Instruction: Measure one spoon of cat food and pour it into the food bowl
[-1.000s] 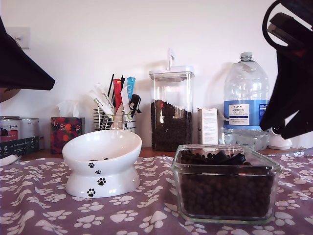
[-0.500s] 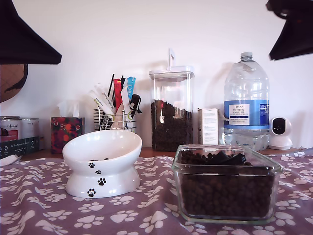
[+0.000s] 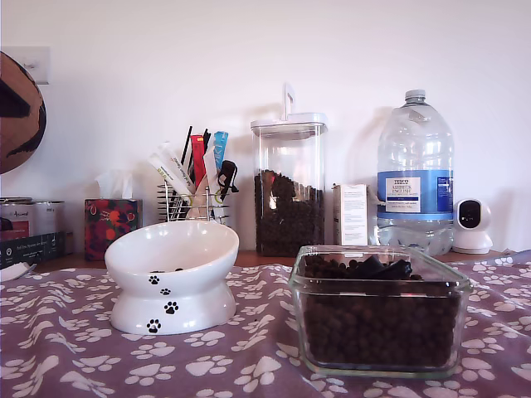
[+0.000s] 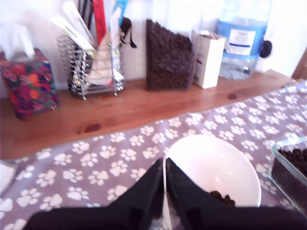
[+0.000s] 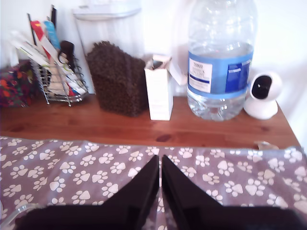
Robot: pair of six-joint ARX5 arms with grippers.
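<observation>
Canister [image 3: 289, 189], wire rack [image 3: 192, 199] and water bottle [image 3: 415, 174] line the back wall; spoon [image 3: 377, 269] lies on cat food [image 3: 377, 327] in glass container [image 3: 380, 311], food bowl [image 3: 172, 276] beside it; my first gripper [image 4: 164, 179] above bowl, my second gripper [image 5: 160, 175] above cloth, both pinched closed, empty.

Readable text: one brand label only.
"TESCO" printed on the blue-and-white label of the water bottle [image 3: 415, 174], at about 2 o'clock in the exterior view; smaller lines beneath too blurred to read. Print on the white carton [image 3: 354, 214] and the dark box [image 3: 31, 240] illegible.
</observation>
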